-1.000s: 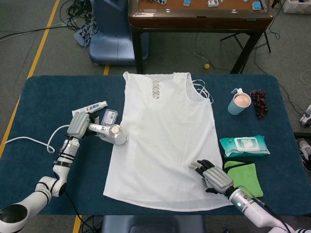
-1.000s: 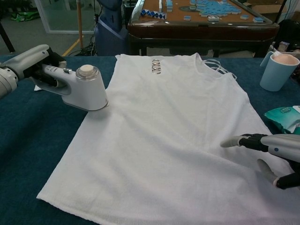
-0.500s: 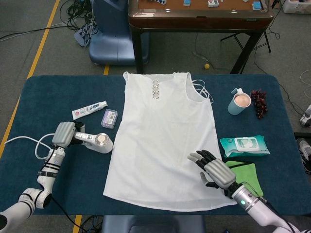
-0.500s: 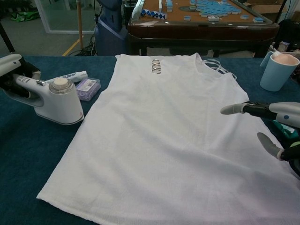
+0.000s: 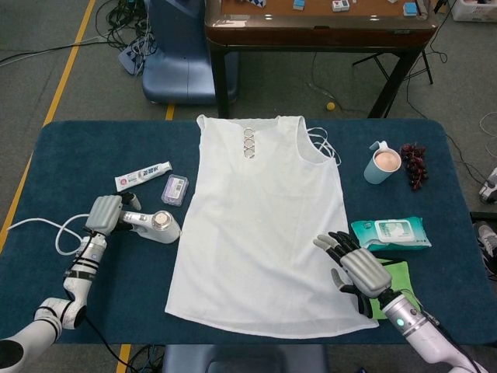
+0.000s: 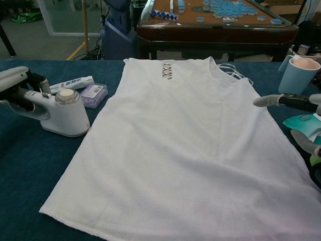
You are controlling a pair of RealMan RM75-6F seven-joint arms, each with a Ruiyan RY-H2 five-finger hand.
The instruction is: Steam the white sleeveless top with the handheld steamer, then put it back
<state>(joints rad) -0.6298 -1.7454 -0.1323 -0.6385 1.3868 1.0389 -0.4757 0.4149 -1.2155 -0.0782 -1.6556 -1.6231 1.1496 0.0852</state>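
The white sleeveless top (image 5: 260, 217) lies flat in the middle of the blue table (image 5: 70, 148); it also fills the chest view (image 6: 180, 145). The white handheld steamer (image 5: 160, 226) stands on the table just left of the top's left edge, not touching it (image 6: 64, 113). My left hand (image 5: 103, 215) is opening to let go of the steamer's handle (image 6: 20, 88). My right hand (image 5: 359, 268) hovers over the top's lower right edge, fingers spread and holding nothing (image 6: 296, 108).
A toothpaste tube (image 5: 144, 176) and a small purple box (image 5: 175, 189) lie behind the steamer. A blue cup (image 5: 383, 165), grapes (image 5: 414, 163), a wipes pack (image 5: 390, 233) and a green cloth (image 5: 397, 286) sit on the right. The steamer's white cable (image 5: 43, 227) trails left.
My left hand carried the steamer left off the top's edge and set it down on the table. My right hand lifted off the top and drew back toward the right.
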